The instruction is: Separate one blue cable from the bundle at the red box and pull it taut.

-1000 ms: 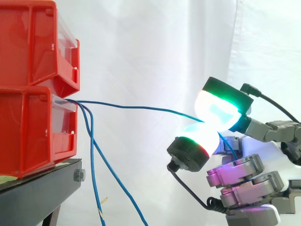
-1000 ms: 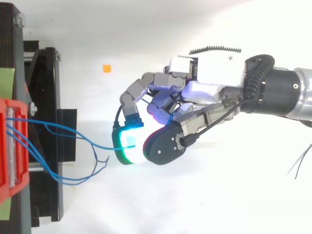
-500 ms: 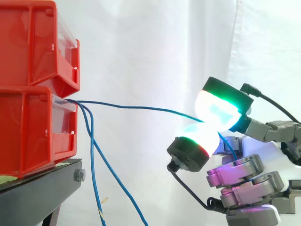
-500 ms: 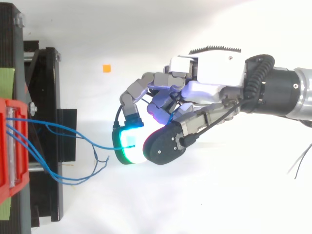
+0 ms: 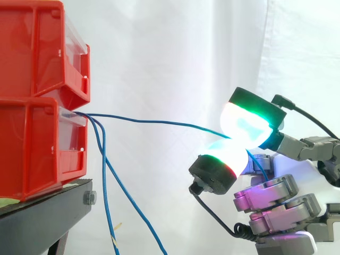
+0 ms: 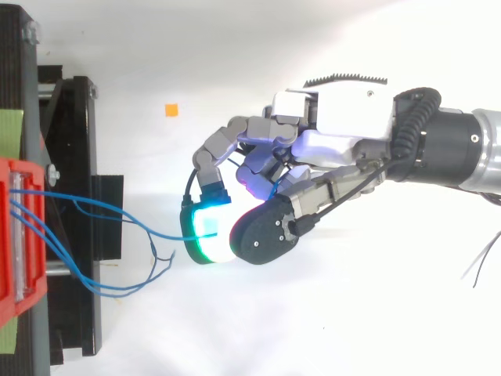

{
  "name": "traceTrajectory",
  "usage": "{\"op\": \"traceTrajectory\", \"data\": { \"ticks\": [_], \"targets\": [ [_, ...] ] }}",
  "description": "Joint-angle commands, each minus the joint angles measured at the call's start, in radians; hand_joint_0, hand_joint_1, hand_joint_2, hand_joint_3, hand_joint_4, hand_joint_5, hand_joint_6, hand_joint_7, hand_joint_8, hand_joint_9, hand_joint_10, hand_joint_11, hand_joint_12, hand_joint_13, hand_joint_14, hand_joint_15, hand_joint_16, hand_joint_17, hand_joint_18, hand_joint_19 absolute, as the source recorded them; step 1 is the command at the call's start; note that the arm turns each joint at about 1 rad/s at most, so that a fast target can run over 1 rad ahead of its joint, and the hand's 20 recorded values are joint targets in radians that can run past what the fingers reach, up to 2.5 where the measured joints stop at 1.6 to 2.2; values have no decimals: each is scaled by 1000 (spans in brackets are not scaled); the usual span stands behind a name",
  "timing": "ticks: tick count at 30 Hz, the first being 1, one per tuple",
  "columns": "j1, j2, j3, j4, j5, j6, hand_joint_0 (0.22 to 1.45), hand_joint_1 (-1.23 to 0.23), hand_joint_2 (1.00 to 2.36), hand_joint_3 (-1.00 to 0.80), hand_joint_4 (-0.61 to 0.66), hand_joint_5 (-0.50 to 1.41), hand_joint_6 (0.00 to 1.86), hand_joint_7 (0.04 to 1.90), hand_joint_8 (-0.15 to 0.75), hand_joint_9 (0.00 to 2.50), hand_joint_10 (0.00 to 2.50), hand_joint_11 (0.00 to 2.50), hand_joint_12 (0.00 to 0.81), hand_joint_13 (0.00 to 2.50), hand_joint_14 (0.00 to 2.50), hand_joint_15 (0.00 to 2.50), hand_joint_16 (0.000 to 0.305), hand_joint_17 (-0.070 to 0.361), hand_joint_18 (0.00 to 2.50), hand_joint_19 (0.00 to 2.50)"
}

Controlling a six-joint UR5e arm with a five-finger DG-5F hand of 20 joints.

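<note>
One blue cable (image 5: 154, 121) is lifted away from the rest. It comes out of the lower red box (image 5: 37, 149) and runs through the air to the hand (image 6: 329, 145). The hand pinches it between two glowing pads (image 5: 245, 125), one above and one below, pressed together on the cable. The other fingers (image 5: 265, 194) are curled in under them, and we see nothing in them. Past the pads a short bit of cable goes on toward the palm.

So the first part looks done to us: one cable is picked out. The other cables (image 5: 103, 180) hang down loose from the same box, beside the stand (image 5: 42, 212), well apart from the hand.

The second part is not done yet, we think. From the side the cable has a soft bend in it, and from above it wiggles on its way to the pads. A tight cable would make a straight line. We think the hand needs to move farther from the box until the bend is gone.
</note>
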Motion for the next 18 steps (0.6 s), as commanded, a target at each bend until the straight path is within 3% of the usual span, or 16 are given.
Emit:
{"op": "traceTrajectory", "data": {
  "ticks": [1,18],
  "targets": [
    [0,0,0,0,0,0,820,-798,1012,-338,-207,-185,953,1191,302,881,2500,1695,361,1044,2256,1316,43,96,1182,1195],
    [0,0,0,0,0,0,820,-798,1011,-338,-208,-184,953,1183,302,883,2500,1697,360,1043,2252,1316,43,96,1182,1188]
  ]
}}
